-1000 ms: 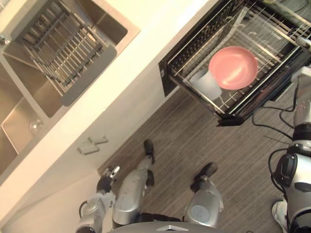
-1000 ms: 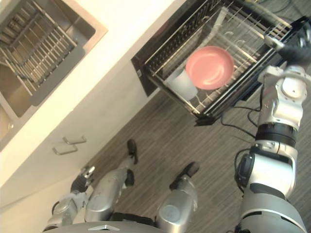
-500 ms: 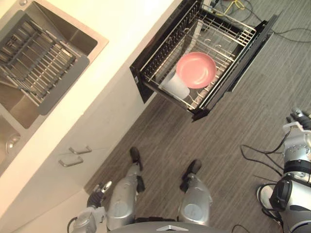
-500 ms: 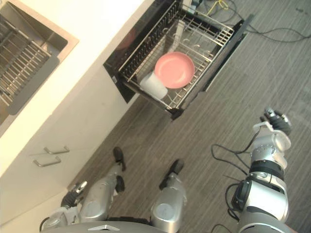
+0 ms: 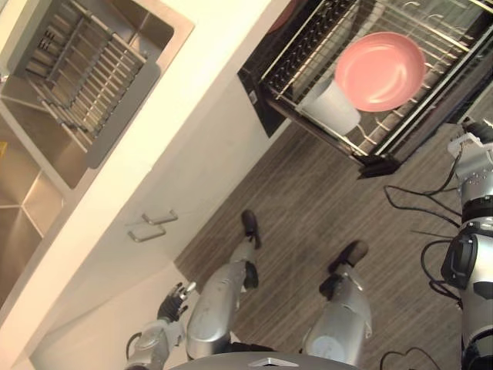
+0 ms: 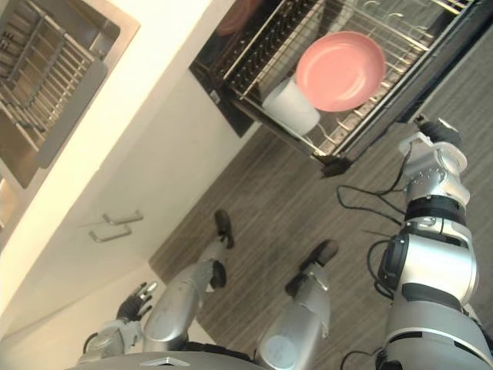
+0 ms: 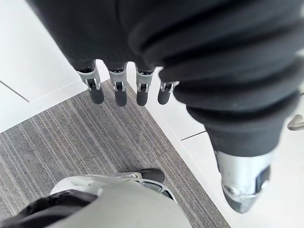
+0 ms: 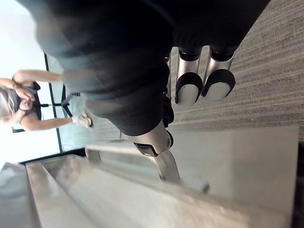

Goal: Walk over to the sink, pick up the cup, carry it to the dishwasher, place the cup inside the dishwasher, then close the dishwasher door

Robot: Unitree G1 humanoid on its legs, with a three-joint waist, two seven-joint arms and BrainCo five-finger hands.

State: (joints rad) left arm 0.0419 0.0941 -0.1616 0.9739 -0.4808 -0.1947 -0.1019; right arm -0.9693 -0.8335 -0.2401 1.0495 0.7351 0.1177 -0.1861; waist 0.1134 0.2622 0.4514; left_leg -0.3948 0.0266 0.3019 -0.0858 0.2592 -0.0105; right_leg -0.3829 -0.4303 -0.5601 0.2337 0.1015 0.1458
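White cup [image 5: 331,106] already lies in the dishwasher rack [image 5: 451,42] beside the pink plate [image 5: 380,71]. Right hand [image 6: 435,131], fingers curled and empty, hovers by the dishwasher door [image 8: 237,156]; best to push squarely near its handle [image 8: 164,164]. Left hand [image 5: 173,301] hangs relaxed, empty.

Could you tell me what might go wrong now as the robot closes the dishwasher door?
The right hand is by the outer corner of the dishwasher door, so an off-centre push may slip off or skew it. The cup rests at the edge of the rack beside the pink plate; a hard shove could jolt both.
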